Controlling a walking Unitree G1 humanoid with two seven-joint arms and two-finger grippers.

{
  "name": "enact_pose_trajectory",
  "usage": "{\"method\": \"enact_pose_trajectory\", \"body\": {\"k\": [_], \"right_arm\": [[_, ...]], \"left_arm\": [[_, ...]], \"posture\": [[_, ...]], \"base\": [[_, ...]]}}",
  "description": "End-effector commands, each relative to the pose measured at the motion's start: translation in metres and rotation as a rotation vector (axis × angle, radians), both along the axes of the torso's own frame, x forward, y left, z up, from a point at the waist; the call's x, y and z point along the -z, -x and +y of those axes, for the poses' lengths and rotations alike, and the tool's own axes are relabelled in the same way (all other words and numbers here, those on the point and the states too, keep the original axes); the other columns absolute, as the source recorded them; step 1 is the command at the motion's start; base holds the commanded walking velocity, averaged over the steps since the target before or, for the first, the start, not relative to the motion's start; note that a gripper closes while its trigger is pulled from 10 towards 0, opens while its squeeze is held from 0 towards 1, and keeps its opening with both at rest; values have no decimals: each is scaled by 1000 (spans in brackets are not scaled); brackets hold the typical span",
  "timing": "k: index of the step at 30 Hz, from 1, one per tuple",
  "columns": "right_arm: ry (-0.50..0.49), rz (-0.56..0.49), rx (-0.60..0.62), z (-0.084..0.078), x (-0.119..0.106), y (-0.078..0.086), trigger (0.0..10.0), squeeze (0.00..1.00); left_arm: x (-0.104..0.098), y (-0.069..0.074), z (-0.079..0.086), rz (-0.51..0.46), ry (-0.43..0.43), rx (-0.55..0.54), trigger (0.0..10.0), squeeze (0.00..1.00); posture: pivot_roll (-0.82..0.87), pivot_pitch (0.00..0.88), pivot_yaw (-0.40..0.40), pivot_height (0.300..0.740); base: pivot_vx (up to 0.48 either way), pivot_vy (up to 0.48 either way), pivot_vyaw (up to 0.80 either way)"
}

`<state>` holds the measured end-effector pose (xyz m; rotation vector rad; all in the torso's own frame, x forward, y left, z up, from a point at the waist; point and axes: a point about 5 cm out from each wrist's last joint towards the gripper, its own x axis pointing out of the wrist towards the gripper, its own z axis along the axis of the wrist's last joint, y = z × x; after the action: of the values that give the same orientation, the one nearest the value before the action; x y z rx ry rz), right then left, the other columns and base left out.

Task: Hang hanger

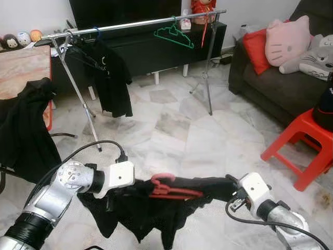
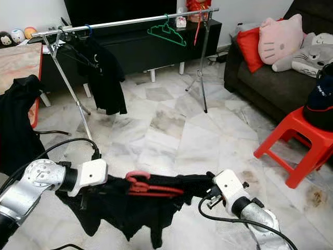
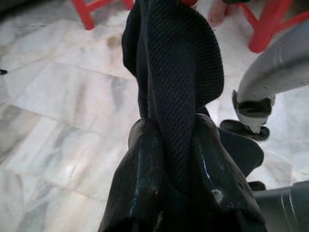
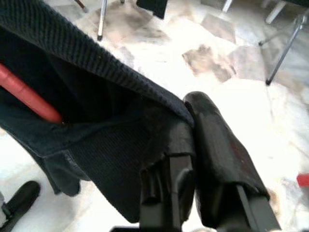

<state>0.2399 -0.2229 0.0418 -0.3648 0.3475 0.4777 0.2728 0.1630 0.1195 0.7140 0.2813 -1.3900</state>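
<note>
1. Stretching between the two grippers, a black garment (image 1: 151,208) hangs low over the marble floor (image 1: 177,130), its fabric ribbed and its hem drooping in loose points.
2. A red hanger (image 1: 169,188) is threaded through its upper edge, the hook poking out near the middle.
3. The left gripper (image 3: 169,159) has both black fingers pressed tight on a twisted bunch of the cloth.
4. The right gripper (image 4: 186,133) pinches the opposite edge, cloth caught between its fingers.
5. Well beyond, a metal clothes rail (image 1: 140,23) carries a hung black T-shirt (image 1: 109,75) and an empty green hanger (image 1: 174,35).
6. A red stool (image 1: 304,143) stands to the right, beside a dark sofa (image 1: 276,83).
</note>
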Motion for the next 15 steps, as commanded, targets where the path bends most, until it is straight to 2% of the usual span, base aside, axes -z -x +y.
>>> {"method": "enact_pose_trajectory", "body": {"k": [1,3,4,10,15], "right_arm": [[34,27,29,-16,1,4,0,0],[34,31,26,-16,1,5,0,0],[40,52,25,-18,4,7,0,0],[59,108,26,-23,13,14,0,0],[119,172,48,-34,25,22,0,0]], "left_arm": [[-8,-6,5,-1,29,-19,10000,0],[-10,-8,5,-4,59,-24,10000,0],[-16,-13,5,4,120,-42,10000,0],[-18,-11,7,40,117,6,10000,0],[-18,-3,9,92,84,88,10000,0]], "posture": [[-99,0,-27,740],[-99,0,-27,740],[-107,0,-29,740],[-104,0,-30,740],[-107,0,-30,740]], "base": [[0,0,0],[0,0,0],[0,0,0],[0,0,0],[0,0,0]]}}
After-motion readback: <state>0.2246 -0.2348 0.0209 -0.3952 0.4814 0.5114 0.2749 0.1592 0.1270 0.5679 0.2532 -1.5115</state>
